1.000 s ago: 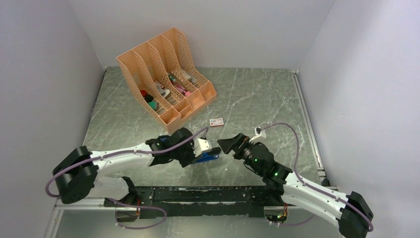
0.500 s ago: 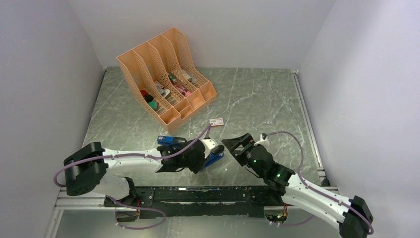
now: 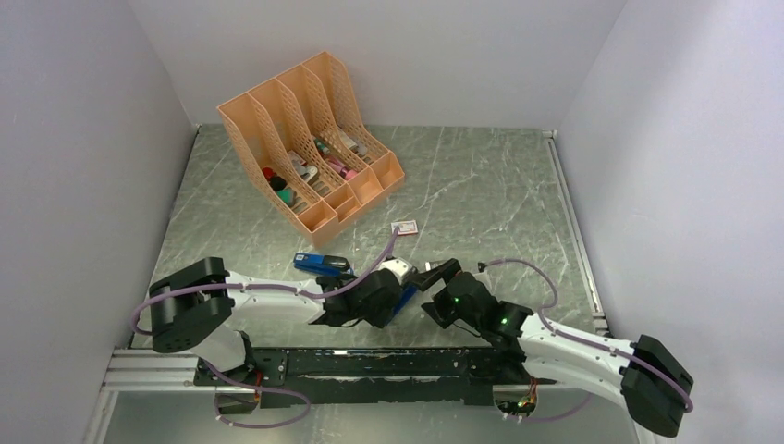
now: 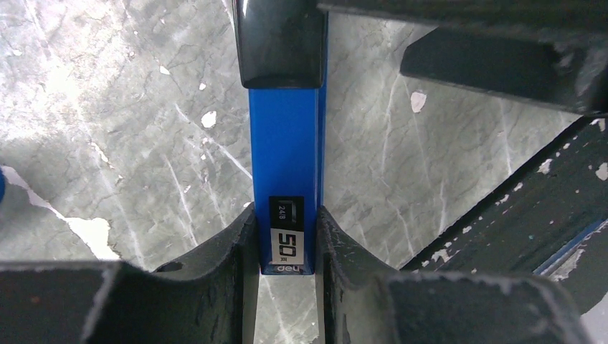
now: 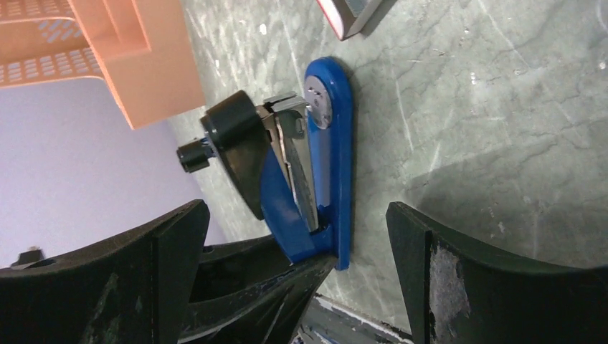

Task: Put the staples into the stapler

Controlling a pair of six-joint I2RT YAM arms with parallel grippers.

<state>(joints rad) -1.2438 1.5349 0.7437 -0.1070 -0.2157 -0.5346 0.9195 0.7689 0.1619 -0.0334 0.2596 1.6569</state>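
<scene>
While left end effector [image 4: 285, 240] pinches the blue, black-topped stapler [image 4: 285, 143], right end effector [image 5: 294, 215] gapes empty.

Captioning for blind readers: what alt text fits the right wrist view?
A blue stapler, hinged open with its metal magazine showing, is clamped at its hinge end by the left gripper over a marbled table. The right gripper, open, frames it.

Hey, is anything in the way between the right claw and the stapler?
Nothing visible is. The stapler lies in plain view ahead of the open right claw. The left claw grips only one end of it.
</scene>
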